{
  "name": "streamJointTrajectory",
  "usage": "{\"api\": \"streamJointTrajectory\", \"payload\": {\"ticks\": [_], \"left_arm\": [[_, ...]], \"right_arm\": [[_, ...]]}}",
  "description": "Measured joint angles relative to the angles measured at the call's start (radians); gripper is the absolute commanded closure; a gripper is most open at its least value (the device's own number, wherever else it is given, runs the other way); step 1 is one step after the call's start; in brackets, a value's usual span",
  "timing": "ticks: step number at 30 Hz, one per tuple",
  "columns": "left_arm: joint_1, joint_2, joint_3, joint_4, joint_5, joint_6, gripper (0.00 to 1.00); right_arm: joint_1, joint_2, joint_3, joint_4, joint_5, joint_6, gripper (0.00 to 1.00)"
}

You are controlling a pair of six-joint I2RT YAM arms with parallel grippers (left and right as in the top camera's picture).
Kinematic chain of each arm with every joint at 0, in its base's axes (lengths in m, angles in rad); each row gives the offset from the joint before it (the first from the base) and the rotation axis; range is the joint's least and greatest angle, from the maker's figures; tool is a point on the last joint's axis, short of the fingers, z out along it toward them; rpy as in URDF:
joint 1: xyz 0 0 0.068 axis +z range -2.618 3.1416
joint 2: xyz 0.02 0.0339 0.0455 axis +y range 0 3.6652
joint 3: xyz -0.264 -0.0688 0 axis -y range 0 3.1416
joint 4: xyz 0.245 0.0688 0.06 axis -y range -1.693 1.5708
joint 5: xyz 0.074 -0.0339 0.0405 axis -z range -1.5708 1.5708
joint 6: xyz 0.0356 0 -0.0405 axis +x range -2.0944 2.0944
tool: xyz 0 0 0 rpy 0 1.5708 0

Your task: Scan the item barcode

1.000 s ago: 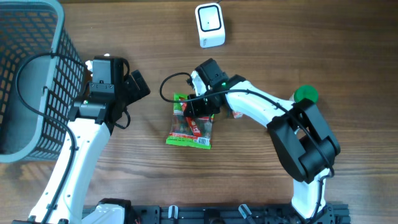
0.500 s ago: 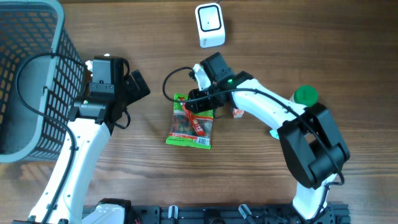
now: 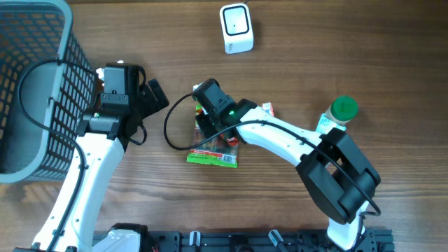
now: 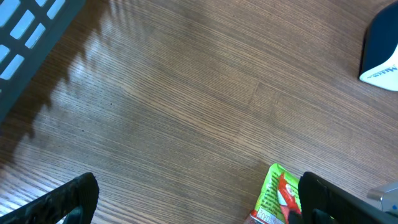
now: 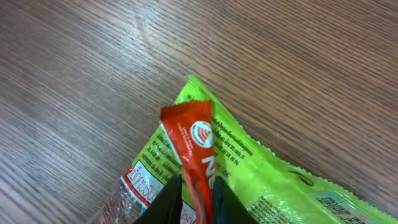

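Red sachet (image 5: 194,146) atop green packet (image 5: 273,180); scanner (image 3: 236,28) beyond

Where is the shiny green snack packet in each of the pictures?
Overhead: the shiny green plastic snack packet lies near the middle of the table, partly covered from above.
Left wrist: at the bottom edge, right of middle.
Right wrist: from lower middle to bottom right.
Shared landmark: the red stick wrapper lying on it, seen in both wrist views.
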Motion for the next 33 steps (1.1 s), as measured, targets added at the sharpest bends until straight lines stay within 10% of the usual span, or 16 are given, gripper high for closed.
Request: {"api": "streamJointTrajectory", "payload": {"ticks": [12,25,33], "left_arm": [[0.0,0.0,0.0,0.0,0.0,0.0,0.0],[0.0,0.0,0.0,0.0,0.0,0.0,0.0],[0.0,0.0,0.0,0.0,0.0,0.0,0.0]], "right_arm": [[0.0,0.0,0.0,0.005,0.021,-0.029,0.96],[-0.002,-0.129,0.009,-0.037,-0.01,-0.063,0.6],[-0.008,0.009,0.009,-0.038,-0.031,-0.073,0.78]]}}
